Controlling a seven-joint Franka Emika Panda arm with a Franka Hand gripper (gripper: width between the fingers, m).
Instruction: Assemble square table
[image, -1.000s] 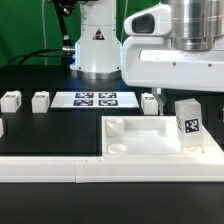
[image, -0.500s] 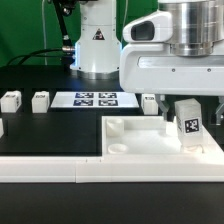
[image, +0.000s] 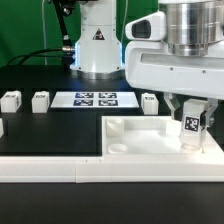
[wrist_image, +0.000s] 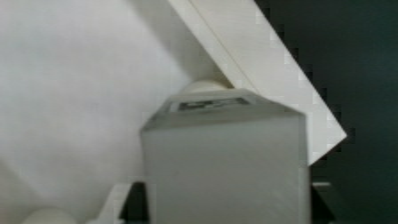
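Note:
The square table top (image: 140, 145) lies at the front on the exterior view's right, white, with a raised rim and round corner sockets. My gripper (image: 193, 133) is shut on a white tagged leg (image: 192, 128) and holds it upright over the top's corner on the exterior view's right. In the wrist view the leg (wrist_image: 222, 160) fills the space between my jaws, with the top's rim (wrist_image: 249, 55) beyond it. Three more legs stand on the black table: two on the exterior view's left (image: 11, 100) (image: 40, 100) and one behind the top (image: 150, 101).
The marker board (image: 94, 99) lies flat at the back centre before the robot base (image: 95, 45). A long white border rail (image: 50, 168) runs along the front edge. Another small white part (image: 2, 127) sits at the far left edge.
My gripper has lowered slightly and closed on the leg, which was already at the top's right corner. The other parts have not moved.

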